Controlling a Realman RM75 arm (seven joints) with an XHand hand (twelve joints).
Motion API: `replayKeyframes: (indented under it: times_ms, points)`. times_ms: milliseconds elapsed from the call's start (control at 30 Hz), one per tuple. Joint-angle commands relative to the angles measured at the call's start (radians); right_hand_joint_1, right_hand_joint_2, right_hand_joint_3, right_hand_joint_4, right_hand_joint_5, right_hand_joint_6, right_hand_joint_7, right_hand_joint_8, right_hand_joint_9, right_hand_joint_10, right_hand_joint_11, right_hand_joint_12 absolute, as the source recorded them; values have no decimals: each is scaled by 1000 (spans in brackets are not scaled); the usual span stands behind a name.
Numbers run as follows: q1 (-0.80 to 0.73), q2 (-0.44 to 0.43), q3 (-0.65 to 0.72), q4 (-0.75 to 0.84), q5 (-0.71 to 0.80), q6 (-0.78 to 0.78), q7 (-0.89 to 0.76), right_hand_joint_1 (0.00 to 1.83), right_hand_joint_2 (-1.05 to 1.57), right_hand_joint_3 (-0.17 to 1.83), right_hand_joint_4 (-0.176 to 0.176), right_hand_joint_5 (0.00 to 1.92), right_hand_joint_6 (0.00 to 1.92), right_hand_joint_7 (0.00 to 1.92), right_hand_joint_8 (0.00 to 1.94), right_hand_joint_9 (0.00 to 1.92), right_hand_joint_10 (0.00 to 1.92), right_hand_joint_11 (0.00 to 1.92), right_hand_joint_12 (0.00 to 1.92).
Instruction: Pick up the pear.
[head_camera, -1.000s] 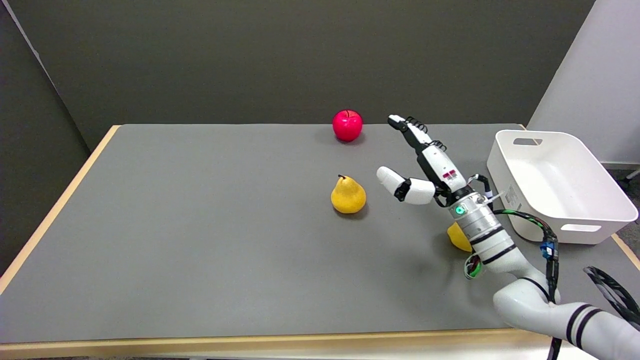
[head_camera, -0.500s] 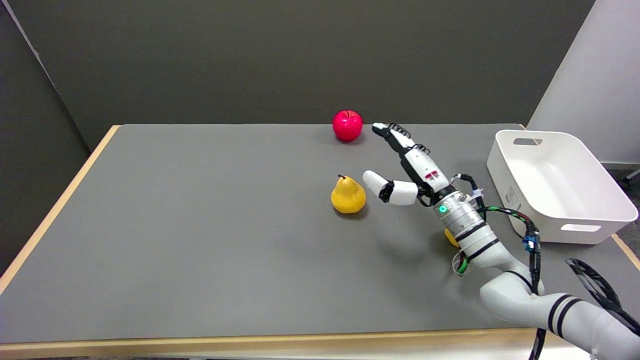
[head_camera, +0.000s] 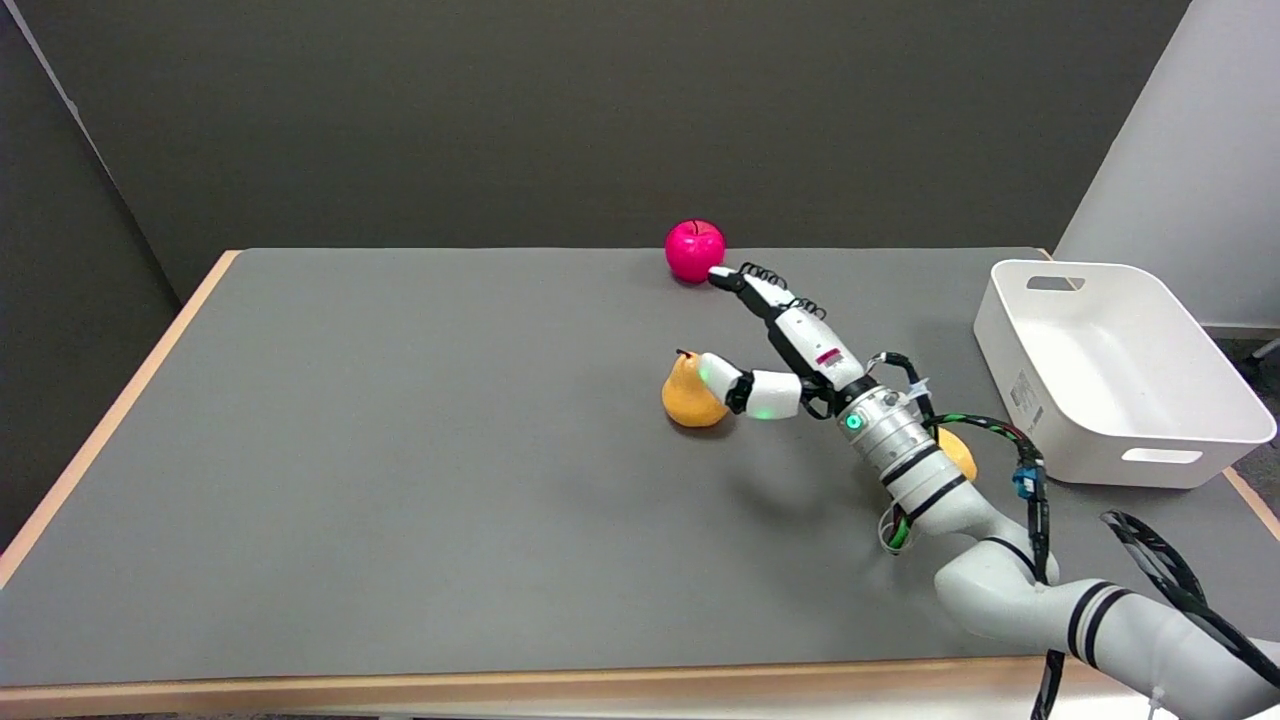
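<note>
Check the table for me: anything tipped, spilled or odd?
Nothing stands out. The pear sits upright by the open right hand, the red apple stands near the table's far edge, and the white bin sits upright. A yellow-orange fruit lies half hidden behind the wrist.

Table (head_camera: 400, 450): grey top surface with a light wood-coloured edge. Pear (head_camera: 688, 398): yellow-orange with a dark stem. Apple (head_camera: 694, 248), beyond the pear: bright pinkish red. Bin (head_camera: 1120, 370), right of the pear: plain white. Right hand (head_camera: 790, 345): white segments with black parts and a small red mark. Its arm (head_camera: 1000, 580): white with black bands. Wrist light (head_camera: 853, 422): green.
</note>
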Motion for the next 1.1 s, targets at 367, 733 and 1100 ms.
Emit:
replayKeyframes:
  times_ms: [367, 733, 1100]
  points:
    - [44, -49, -59, -41, -4, -112, 48, 399, 584, 969, -176, 77, 456, 82, 327, 27, 486, -1, 715]
    - [56, -67, -78, -45, -5, -127, 48, 431, 632, 865, -176, 126, 379, 127, 256, 36, 489, -1, 767]
    - [66, -90, -83, -56, -51, -158, 48, 440, 634, 874, -176, 132, 386, 134, 258, 44, 497, -1, 785]
